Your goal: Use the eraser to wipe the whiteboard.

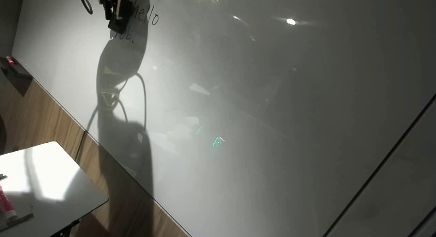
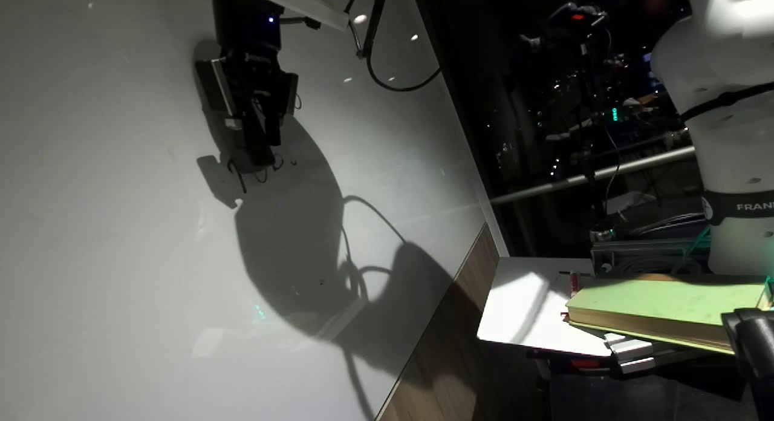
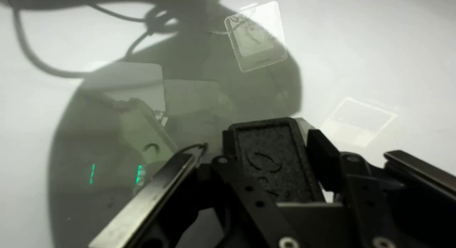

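eraser (image 3: 274,162): held at the whiteboard (image 1: 245,111), by the writing (image 1: 145,15); up & out past wall-side edge of desk (image 2: 508,312). Which desk corner it lines up w/, we can't tell.
gripper (image 3: 272,148): clamped on eraser across its narrow way; we see no clear gap.
pads (image 3: 324,162): one per long side, near far end, w/ a bit of eraser poking out past them.
speckled face (image 3: 269,141): turned to us in wrist view; matte, rimmed, looks firm, prob. dense foam. Mod. squeeze shd do.
wipe face: hidden; prob. soft felt, shd give when pressed. Touching whiteboard or just off it? Can't tell.
eraser wt: light, we'd guess; not fragile.
eraser slip: prob. low in pads, but may twist under drag, esp. if pressed at one end.
eraser hold: long sides, mid-length, pads square & clear of wipe face. If we regrip, go nearer mid.
whiteboard gloss: prob. slick, so eraser shd glide; we'd press light & even.
writing: "hello" readable, line below it partly hidden; both left to wipe.
red tube (image 1: 5,201): on desk, well in from wall-side edge; not our tool, so we leave it.
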{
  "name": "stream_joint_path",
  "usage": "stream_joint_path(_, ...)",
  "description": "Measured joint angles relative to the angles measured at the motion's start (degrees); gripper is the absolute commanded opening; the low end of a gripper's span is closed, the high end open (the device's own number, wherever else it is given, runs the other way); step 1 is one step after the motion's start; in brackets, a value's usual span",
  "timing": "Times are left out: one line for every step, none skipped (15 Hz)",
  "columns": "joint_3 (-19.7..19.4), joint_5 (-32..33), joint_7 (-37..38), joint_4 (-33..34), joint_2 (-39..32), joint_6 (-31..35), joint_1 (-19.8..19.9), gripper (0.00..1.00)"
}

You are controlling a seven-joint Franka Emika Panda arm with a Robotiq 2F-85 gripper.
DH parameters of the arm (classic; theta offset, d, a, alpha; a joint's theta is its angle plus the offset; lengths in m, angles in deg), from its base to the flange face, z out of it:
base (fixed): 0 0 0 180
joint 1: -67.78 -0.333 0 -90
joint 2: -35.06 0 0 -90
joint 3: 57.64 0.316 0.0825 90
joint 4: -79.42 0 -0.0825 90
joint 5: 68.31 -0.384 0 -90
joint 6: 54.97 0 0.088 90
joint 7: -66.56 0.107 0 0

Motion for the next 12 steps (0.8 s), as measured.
stream_joint_path(0.7, 0.1, 0.7, 0.8, -1.0, 0.0, -0.7, 0.28)
stream_joint_path(1.3, 0.1, 1.3, 1.4, -1.9, 0.0, -1.5, 0.28)
stream_joint_path(1.8, 0.2, 1.9, 1.9, -2.8, 0.0, -2.2, 0.28)
stream_joint_path(2.2, 0.5, 2.4, 2.4, -3.7, 0.0, -2.9, 0.28)
stream_joint_path(2.4, 1.0, 2.9, 2.8, -4.5, 0.1, -3.6, 0.28)
stream_joint_path(2.5, 1.7, 3.3, 3.2, -5.3, 0.1, -4.2, 0.28)
stream_joint_path(2.5, 2.5, 3.5, 3.7, -6.1, 0.1, -4.6, 0.28)
stream_joint_path(2.5, 3.2, 3.6, 4.2, -6.8, 0.1, -4.7, 0.28)
stream_joint_path(2.4, 3.8, 3.6, 4.8, -7.4, 0.1, -4.7, 0.28)
stream_joint_path(2.2, 4.6, 3.6, 5.4, -8.0, 0.1, -4.7, 0.28)
stream_joint_path(1.9, 5.2, 3.6, 6.0, -8.6, 0.1, -4.7, 0.28)
stream_joint_path(1.6, 5.4, 3.6, 6.4, -9.0, -0.2, -4.7, 0.28)
